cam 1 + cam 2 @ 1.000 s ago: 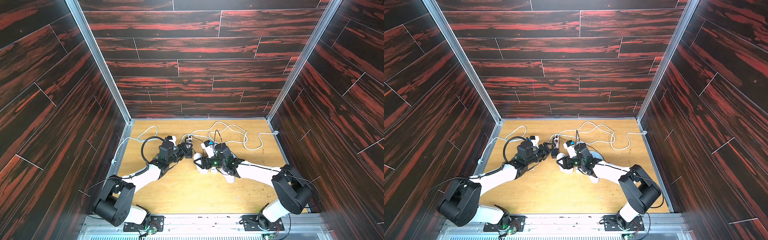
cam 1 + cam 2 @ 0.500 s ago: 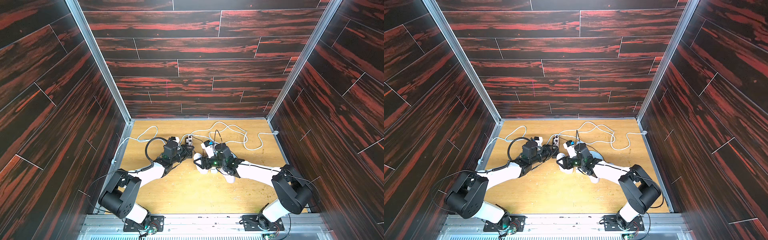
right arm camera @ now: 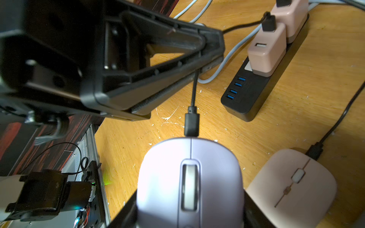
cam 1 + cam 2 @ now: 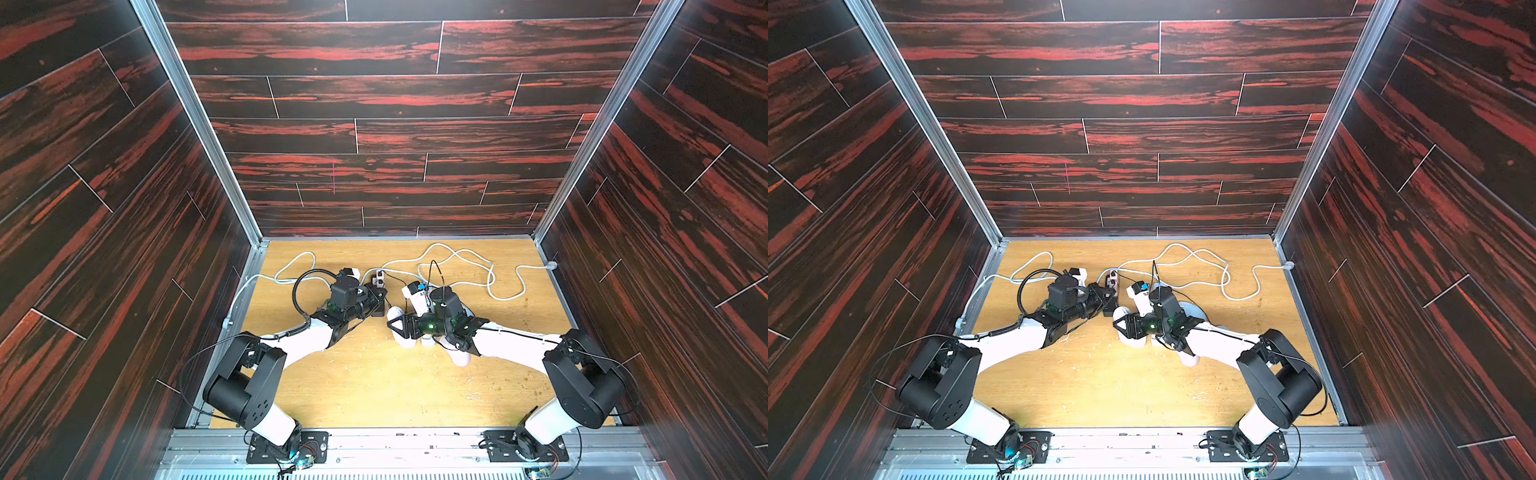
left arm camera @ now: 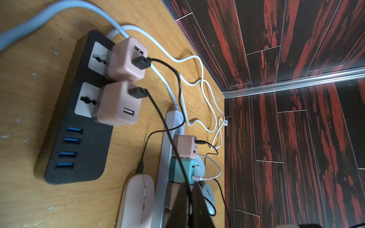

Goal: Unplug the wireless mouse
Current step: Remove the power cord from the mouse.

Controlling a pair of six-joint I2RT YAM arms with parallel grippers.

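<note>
My right gripper (image 3: 190,209) is shut on a pale lavender wireless mouse (image 3: 189,177), one finger on each side of it. A black plug (image 3: 191,123) sits in the mouse's front end. Its black cable (image 3: 194,88) rises into my left gripper (image 5: 190,185), which is shut on the cable just above the plug. In both top views the left gripper (image 4: 380,301) and right gripper (image 4: 1125,326) meet at mid-table. The cable runs on to a pink charger (image 5: 118,104).
A black power strip (image 5: 79,118) carries two pink chargers and blue USB ports. Beside it lie a pink mouse (image 3: 292,183) with its own black cable, and a white power strip (image 5: 167,148) with pink and teal adapters. White cables (image 4: 490,270) loop across the far table.
My left gripper has moved in toward the lavender mouse and shut on its black cable. The right gripper and the mouse have stayed where they were.
</note>
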